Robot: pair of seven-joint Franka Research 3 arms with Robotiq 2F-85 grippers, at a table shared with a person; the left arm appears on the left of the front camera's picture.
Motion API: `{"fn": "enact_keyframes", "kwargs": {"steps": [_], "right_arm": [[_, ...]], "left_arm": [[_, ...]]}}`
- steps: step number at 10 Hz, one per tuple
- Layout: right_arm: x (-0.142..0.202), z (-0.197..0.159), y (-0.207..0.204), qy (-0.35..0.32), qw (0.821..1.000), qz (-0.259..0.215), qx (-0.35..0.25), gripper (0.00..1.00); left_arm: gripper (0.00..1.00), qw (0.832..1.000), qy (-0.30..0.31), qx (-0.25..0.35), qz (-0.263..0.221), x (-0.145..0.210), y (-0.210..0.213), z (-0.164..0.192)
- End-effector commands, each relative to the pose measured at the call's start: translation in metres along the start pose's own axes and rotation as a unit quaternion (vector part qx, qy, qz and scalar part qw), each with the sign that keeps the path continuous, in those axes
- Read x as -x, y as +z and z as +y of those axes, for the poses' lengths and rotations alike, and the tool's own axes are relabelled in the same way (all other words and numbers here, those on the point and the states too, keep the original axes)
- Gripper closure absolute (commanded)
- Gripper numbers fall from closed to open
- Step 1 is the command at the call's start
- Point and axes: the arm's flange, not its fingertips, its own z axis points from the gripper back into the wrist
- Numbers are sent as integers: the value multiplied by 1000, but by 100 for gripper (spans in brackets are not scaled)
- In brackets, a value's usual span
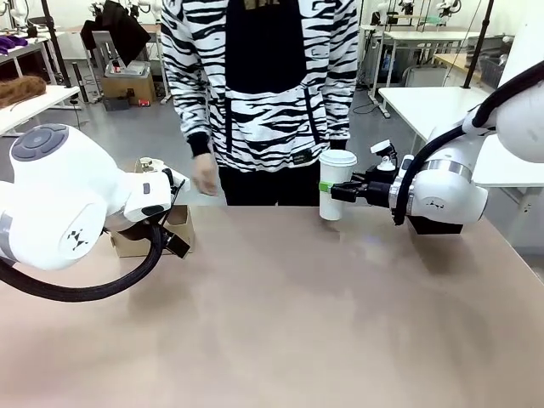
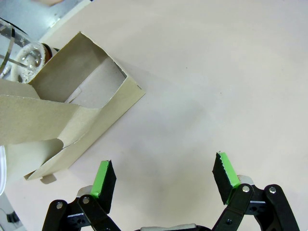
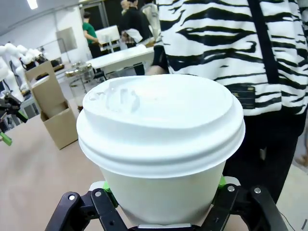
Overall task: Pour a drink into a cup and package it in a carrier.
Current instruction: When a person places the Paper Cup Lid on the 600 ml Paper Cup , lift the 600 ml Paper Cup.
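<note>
**A:** The cup, white paper tapering downward under a domed plastic lid, is seen at 1 o'clock on the table. It is clamped upright at mid-height in the right pincer.

**B:** Lidded, so pouring is judged done and packaging is the step in hand. Whether the base is lifted cannot be told.

**A:** The carrier, matte brown cardboard with an upright handle tab, is found toward 9 o'clock of the cup, well apart.

**B:** A level traverse is called for, then a straight drop into a slot.

**A:** The left pincer is spread wide, nothing held, with the carrier at its 10 o'clock in the wrist view.
</note>
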Motion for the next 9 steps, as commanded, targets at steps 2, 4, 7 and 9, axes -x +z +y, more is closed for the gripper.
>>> {"fn": "enact_keyframes", "kwargs": {"steps": [2, 4, 7, 9], "right_arm": [[-5, 1, -1, -3, 1000, -4, 0, 20], [-5, 1, -1, -3, 1000, -4, 0, 20], [-43, 7, 10, -7, 999, 1, -31, 20], [-107, 20, 27, -1, 999, 7, -40, 20]], "left_arm": [[0, 1000, 0, 1, -1, 0, 0, 0], [0, 1000, 0, 1, -1, 0, 0, 0], [0, 1000, 0, 1, -1, 0, 0, 0], [0, 1000, 0, 1, -1, 0, 0, 0]]}}
